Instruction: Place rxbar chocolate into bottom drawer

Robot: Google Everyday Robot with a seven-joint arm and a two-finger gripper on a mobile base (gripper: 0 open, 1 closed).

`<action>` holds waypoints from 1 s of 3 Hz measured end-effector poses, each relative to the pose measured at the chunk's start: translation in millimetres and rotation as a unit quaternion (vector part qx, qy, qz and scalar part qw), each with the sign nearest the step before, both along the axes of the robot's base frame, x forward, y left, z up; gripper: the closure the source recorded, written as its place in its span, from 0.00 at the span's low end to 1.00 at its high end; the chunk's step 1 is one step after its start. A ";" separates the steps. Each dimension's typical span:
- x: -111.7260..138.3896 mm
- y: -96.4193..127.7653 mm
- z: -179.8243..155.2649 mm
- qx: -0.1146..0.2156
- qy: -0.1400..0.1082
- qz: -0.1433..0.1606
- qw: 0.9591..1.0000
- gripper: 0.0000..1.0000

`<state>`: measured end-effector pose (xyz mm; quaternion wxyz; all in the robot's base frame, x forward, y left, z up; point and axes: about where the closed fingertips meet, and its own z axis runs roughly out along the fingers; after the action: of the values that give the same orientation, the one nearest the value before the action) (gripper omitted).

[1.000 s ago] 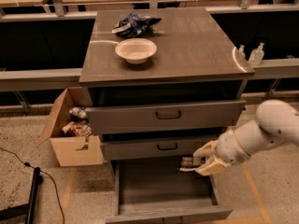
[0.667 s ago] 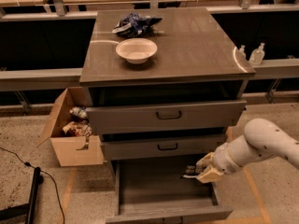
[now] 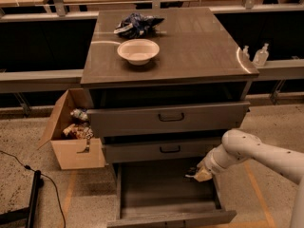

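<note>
Grey wood-grain covers the cabinet top (image 3: 190, 46), which stands on a speckled floor (image 3: 266, 122) crossed by orange tape lines, with dark railed benches along the far side. A white robot arm (image 3: 266, 153) reaches in from the right. The bottom drawer (image 3: 152, 189) is pulled out toward the near edge, and what shows of its grey floor is bare. Above it, the two upper drawers (image 3: 171, 117) with black handles sit almost closed. Left of the cabinet, an open cardboard box (image 3: 76, 151) holds a jumble of small packets. On the top, a white bowl (image 3: 138, 50) sits near the left front, and a wrinkly blue-and-white bag (image 3: 137, 25) lies just beyond it. Two small bottles (image 3: 260, 56) stand on a ledge to the right. The gripper (image 3: 194, 173) hangs over the drawer's right side, just under the middle drawer, clamped on the rxbar chocolate (image 3: 191, 171). The bar is a small dark shape jutting left from the tip. Its long axis seems to run left to right, roughly level, though it is hard to separate from the shadow.
</note>
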<state>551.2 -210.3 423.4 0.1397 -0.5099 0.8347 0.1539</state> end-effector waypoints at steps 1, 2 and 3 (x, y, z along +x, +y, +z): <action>-0.6 -0.2 0.2 0.001 0.000 0.000 1.000 1.00; 3.7 10.2 -18.0 0.008 -0.003 -0.023 1.000 1.00; 24.8 41.8 -65.1 0.034 -0.026 -0.062 0.997 1.00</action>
<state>576.1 -168.5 358.3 0.1880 -0.4559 0.8552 0.1596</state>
